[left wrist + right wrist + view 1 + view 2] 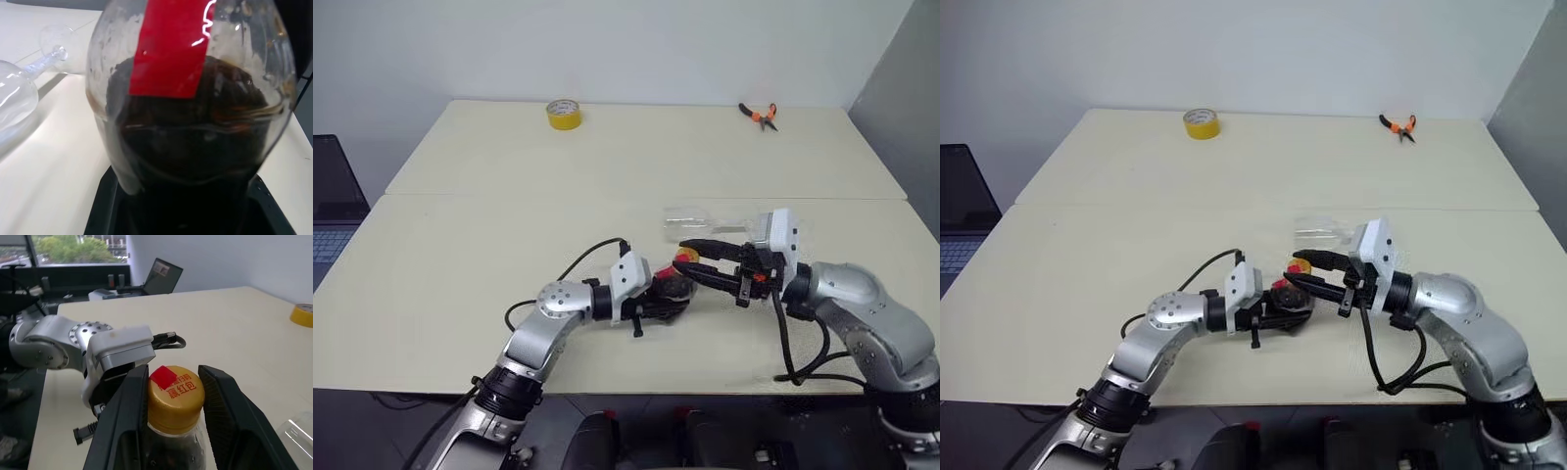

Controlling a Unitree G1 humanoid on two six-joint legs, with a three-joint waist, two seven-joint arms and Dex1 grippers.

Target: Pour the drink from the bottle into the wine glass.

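The bottle (672,281) stands on the table (460,255) in front of me, its dark brown drink (195,142) filling the rounded lower body under a red label (171,49). My left gripper (664,297) is shut on that lower body. My right gripper (173,371) comes in level from the right, and its two black fingers (124,421) press on either side of the yellow cap (176,392). The wine glass (700,221) lies on its side just behind the bottle. Its bowl (12,95), stem and foot show in the left wrist view.
A yellow tape roll (564,114) and orange-handled pliers (759,115) lie at the table's far edge. An open laptop (333,211) sits off the table's left side. A seam crosses the tabletop behind the glass.
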